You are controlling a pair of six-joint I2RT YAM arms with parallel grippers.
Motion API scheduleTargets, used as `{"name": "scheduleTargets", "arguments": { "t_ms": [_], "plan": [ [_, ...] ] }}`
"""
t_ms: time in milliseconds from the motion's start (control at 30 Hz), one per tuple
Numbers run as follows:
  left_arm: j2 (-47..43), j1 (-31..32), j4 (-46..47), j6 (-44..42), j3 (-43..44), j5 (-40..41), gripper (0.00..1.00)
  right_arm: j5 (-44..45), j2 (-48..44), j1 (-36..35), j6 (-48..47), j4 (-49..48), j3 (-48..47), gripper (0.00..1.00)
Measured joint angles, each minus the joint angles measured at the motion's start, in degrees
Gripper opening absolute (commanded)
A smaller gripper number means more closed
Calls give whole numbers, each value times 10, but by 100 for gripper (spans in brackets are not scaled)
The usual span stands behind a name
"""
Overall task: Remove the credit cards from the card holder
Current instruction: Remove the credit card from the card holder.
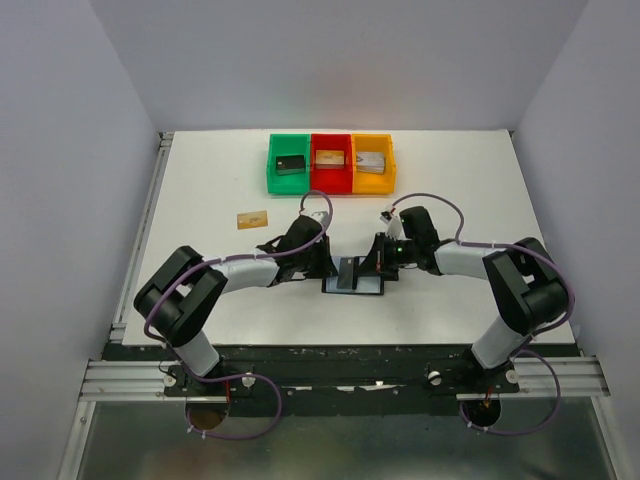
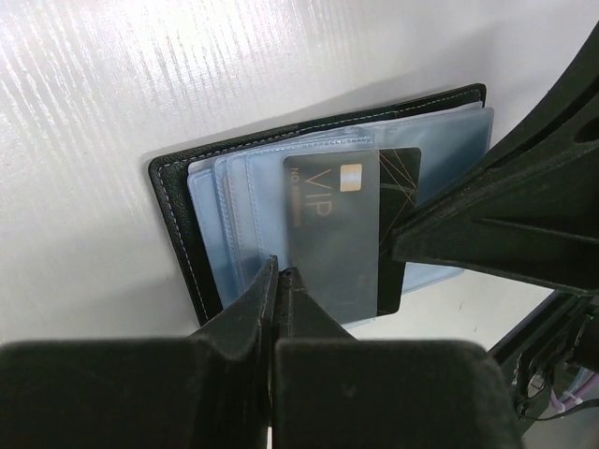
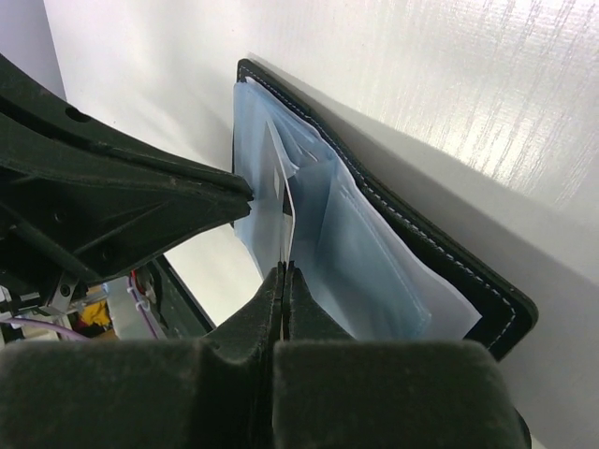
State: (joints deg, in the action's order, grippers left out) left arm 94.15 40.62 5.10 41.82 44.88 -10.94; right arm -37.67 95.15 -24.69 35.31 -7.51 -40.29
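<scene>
The card holder (image 1: pixel 366 285) lies open between both grippers, black cover (image 2: pixel 173 215) with bluish pockets (image 2: pixel 211 201). A black card (image 2: pixel 401 220) marked VIP sits partly under a greyish clear sleeve (image 2: pixel 328 253), with a bare strip out on its right side. My left gripper (image 2: pixel 279 273) is shut on the sleeve's left edge. My right gripper (image 3: pixel 285 269) is shut on a thin edge among the pockets (image 3: pixel 374 271), and its tips meet the black card's bare strip in the left wrist view. A tan-gold card (image 1: pixel 252 219) lies loose on the table. The silver-grey cards are in the orange bin.
Green (image 1: pixel 288 163), red (image 1: pixel 331 161) and orange (image 1: pixel 372 161) bins stand in a row at the back, each with a blocky item inside. Both arms (image 1: pixel 250 270) (image 1: pixel 460 258) reach in low from either side of the holder.
</scene>
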Motion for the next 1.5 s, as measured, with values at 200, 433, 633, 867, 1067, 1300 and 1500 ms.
{"name": "scheduleTargets", "arguments": {
  "t_ms": [200,433,633,867,1067,1300,1500],
  "plan": [
    [8,0,15,6,0,0,0,-1,1,0,5,0,0,31],
    [16,0,39,23,-5,0,0,-6,12,0,28,-19,0,41],
    [17,0,52,33,-10,0,0,-7,16,1,63,-67,20,40],
    [18,0,62,38,-14,0,0,-19,16,10,105,-132,43,35],
    [18,0,72,38,-17,-1,0,-41,31,20,150,-216,65,33],
    [19,-1,81,37,-21,-3,0,-72,71,25,192,-292,70,36],
    [21,-3,89,37,-23,-9,0,-82,75,26,191,-297,69,36]
  ]
}}
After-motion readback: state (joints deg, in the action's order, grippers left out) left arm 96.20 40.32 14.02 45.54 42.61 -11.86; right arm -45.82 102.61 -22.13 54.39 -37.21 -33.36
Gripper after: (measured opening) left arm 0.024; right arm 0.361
